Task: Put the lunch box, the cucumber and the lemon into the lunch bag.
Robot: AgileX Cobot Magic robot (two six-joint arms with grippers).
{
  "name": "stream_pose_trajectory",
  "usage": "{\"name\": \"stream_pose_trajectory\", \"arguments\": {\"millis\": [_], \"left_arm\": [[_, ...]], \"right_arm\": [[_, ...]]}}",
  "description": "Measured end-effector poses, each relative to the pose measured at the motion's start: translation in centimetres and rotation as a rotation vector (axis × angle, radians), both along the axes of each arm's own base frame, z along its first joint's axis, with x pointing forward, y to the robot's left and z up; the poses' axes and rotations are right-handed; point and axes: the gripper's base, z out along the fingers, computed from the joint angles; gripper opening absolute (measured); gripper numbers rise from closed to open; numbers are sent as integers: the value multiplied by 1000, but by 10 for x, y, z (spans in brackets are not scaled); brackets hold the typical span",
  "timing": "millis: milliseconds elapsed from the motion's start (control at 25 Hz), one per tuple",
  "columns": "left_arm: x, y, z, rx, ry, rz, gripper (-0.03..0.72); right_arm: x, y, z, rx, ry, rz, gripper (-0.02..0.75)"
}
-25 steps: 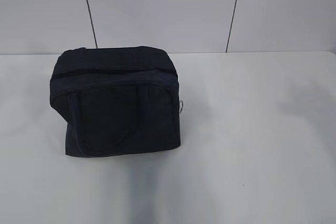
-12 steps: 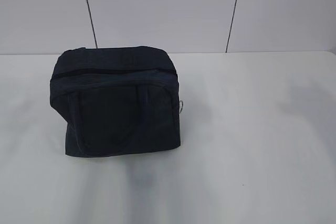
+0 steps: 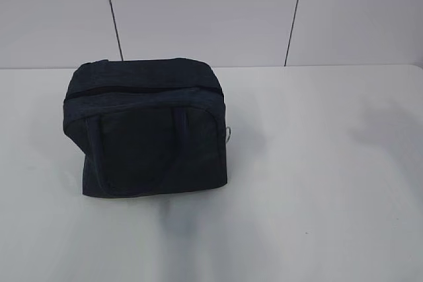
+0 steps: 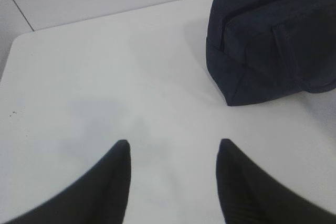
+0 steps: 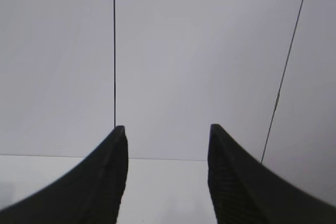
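The dark navy lunch bag [image 3: 147, 127] stands on the white table, left of centre, its mouth a dark gap below the top edge and a silver ring pull [image 3: 228, 133] at its right side. It also shows in the left wrist view [image 4: 273, 35] at the upper right. My left gripper [image 4: 172, 148] is open and empty over bare table, left of and nearer than the bag. My right gripper [image 5: 167, 132] is open and empty, facing the back wall. Neither gripper shows in the exterior view. The lunch box, the cucumber and the lemon are out of view.
The white table [image 3: 317, 176] meets a pale panelled wall [image 3: 198, 11] behind the bag. The table's left corner shows in the left wrist view [image 4: 16, 40].
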Motion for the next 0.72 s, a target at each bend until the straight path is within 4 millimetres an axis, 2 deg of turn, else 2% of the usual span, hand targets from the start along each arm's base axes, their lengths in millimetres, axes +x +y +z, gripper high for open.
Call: {"name": "stream_pose_trajectory", "arguments": {"millis": [280, 440, 720], "left_arm": [[-20, 0, -30, -35, -25, -11, 385], [-20, -1, -44, -37, 10, -12, 385], [-20, -1, -46, -36, 22, -12, 384]], "right_arm": [[0, 0, 0, 0, -1, 3, 379], [0, 0, 0, 0, -1, 3, 379], [0, 0, 0, 0, -1, 3, 379]]}}
